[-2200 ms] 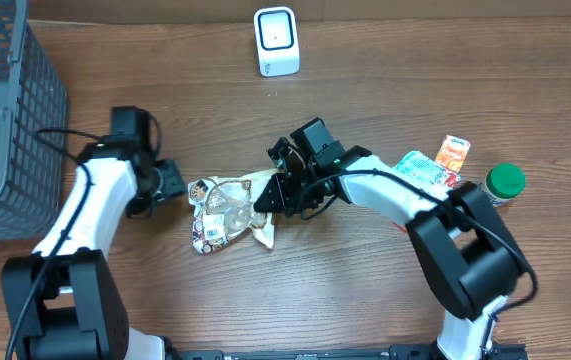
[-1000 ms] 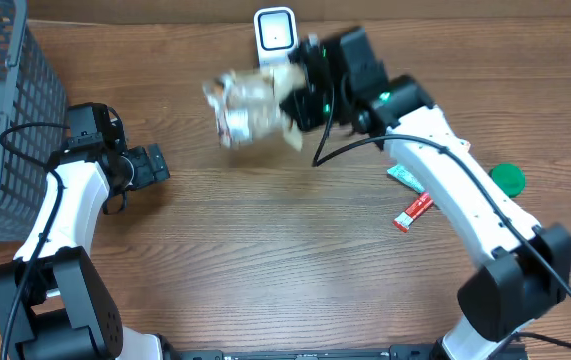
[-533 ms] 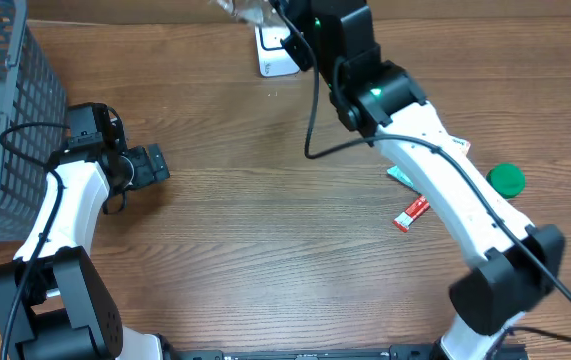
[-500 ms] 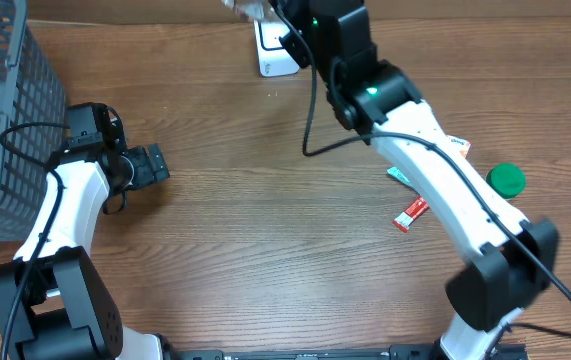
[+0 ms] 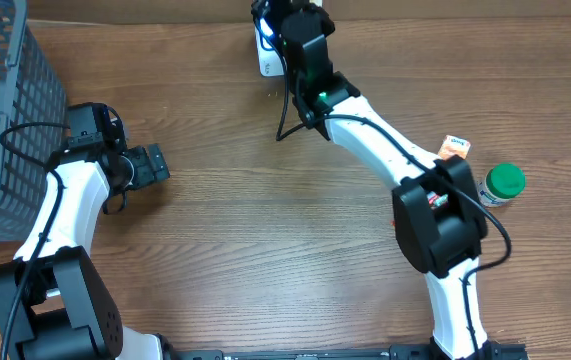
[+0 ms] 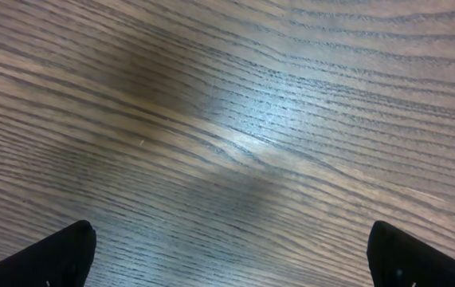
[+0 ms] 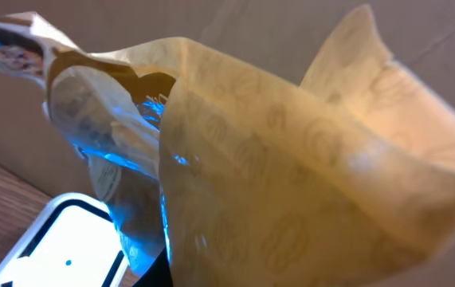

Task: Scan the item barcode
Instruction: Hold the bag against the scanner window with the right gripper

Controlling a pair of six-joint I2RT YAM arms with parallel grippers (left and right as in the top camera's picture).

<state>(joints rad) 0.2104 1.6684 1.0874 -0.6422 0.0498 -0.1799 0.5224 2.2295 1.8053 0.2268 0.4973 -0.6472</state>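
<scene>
The item is a tan and clear snack bag [image 7: 291, 183] that fills the right wrist view, lit blue along one edge. My right gripper [image 5: 277, 16] is shut on it at the table's far edge, its fingers hidden behind the wrapper. The white scanner [image 7: 48, 247] glows directly below the bag, and from overhead only part of the scanner [image 5: 267, 62] shows beside the arm. The bag itself is hidden in the overhead view. My left gripper [image 5: 151, 165] rests open over bare wood at the left, its dark fingertips [image 6: 61, 253] wide apart with nothing between them.
A grey wire basket [image 5: 5, 120] stands at the far left. A green-capped bottle [image 5: 505, 182] and an orange packet [image 5: 453, 148] lie at the right, beside the right arm's elbow. A cardboard wall runs behind the scanner.
My right arm lifted the bag from the middle of the table and carried it back over the scanner, then reached further toward the far edge. The left arm has moved a little to the left and opened its gripper.
</scene>
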